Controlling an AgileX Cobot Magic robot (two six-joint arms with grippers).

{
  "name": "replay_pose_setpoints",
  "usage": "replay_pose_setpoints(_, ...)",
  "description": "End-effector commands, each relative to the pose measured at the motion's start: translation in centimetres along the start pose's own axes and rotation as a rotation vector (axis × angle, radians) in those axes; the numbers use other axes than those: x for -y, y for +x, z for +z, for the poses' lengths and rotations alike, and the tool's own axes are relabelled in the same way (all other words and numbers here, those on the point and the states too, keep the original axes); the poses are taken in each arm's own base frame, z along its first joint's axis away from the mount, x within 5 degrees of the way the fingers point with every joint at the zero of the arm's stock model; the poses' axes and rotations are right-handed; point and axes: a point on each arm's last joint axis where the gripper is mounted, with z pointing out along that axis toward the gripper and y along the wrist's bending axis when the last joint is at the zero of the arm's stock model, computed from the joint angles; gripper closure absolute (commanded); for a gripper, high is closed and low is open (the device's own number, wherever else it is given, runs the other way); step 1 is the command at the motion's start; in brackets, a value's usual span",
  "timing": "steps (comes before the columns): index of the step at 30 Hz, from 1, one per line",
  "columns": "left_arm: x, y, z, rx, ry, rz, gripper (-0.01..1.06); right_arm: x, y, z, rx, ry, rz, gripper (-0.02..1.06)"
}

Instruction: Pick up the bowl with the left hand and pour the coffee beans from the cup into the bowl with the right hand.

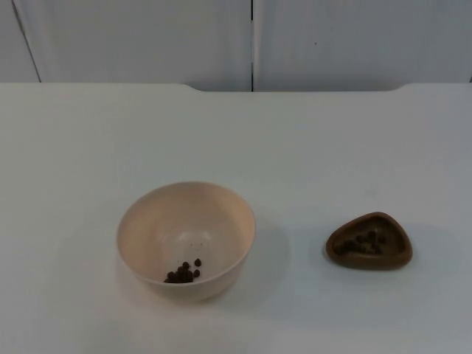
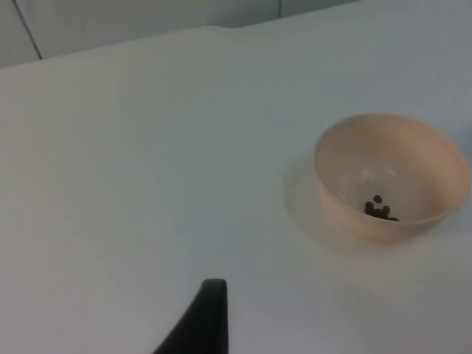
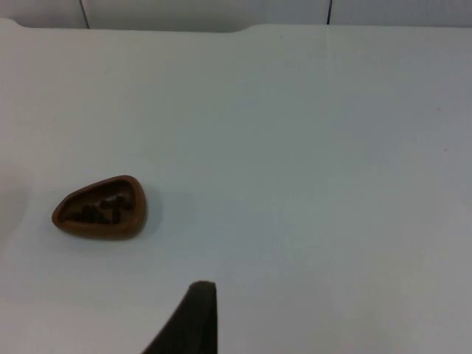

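Observation:
A cream bowl stands upright on the white table, left of centre, with a few coffee beans in its bottom. To its right sits a small brown, rounded-triangular cup that holds dark beans. My left gripper hovers over bare table well short of the bowl and holds nothing. My right gripper waits likewise, a good distance from the cup, with nothing in it.
The white table top runs back to a grey partition wall. A notch in the table's far edge lies at the middle. A wide gap separates bowl and cup.

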Motion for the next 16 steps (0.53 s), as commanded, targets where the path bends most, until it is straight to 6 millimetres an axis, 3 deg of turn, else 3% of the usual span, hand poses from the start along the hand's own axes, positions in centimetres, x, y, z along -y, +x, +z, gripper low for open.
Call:
replay_pose_setpoints(1,0.1,0.14,0.06,-0.002,-0.023,-0.022,0.0,-0.04,0.07,0.11,0.007,0.004,0.005,-0.01)
replay_pose_setpoints(16,0.21,0.13,0.07,-0.003,-0.218,-0.126,0.0,-0.04,0.07,0.11,0.007,0.004,0.005,-0.01)
